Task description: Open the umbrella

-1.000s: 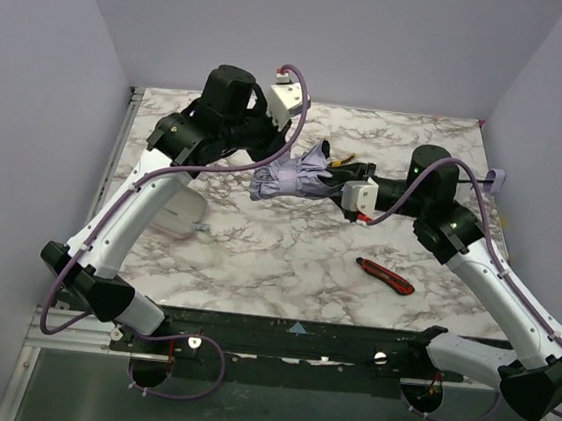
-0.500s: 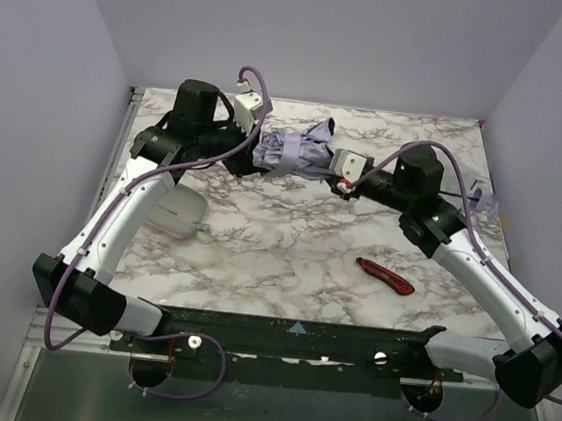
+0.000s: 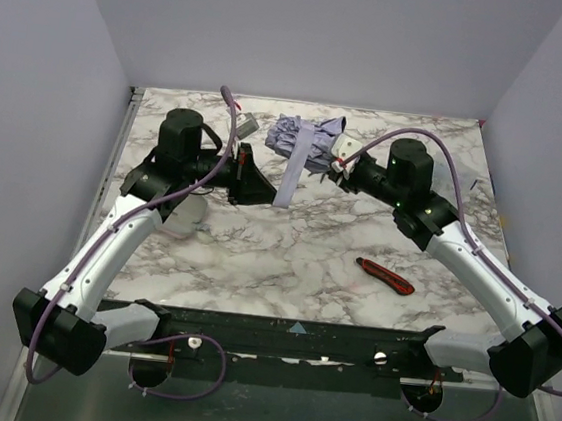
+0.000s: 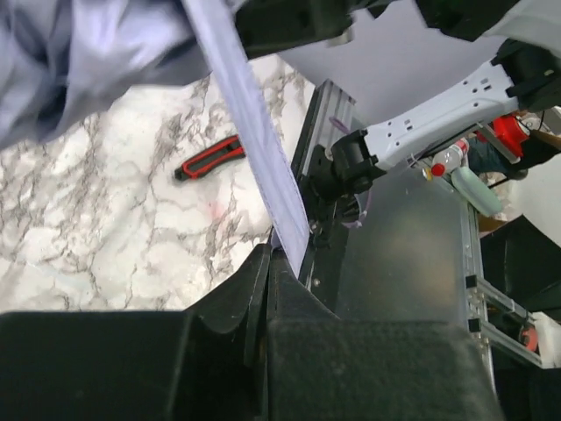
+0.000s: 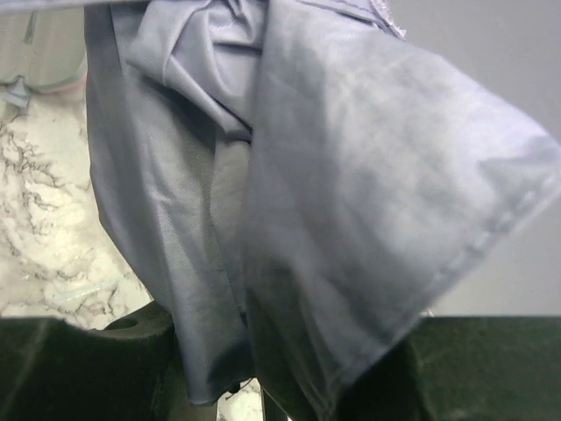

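Umbrella carried toward 12 o'clock, strap drawn out

Over the last second I moved the umbrella (image 3: pixel 308 141) from mid-table toward 12 o'clock with the right gripper (image 3: pixel 338 161). My left gripper (image 4: pixel 279 256) came down from 12 o'clock of the bundle to about 7 o'clock of it, pulling the strap (image 3: pixel 291 176) out into a straight band.

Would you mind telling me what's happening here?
Both arms are working on the lavender umbrella over the marble table. The right gripper holds the bunched fabric, while the left gripper pinches the strap, which runs straight from the bundle. The umbrella is not yet open; a red utility knife lies untouched nearby.
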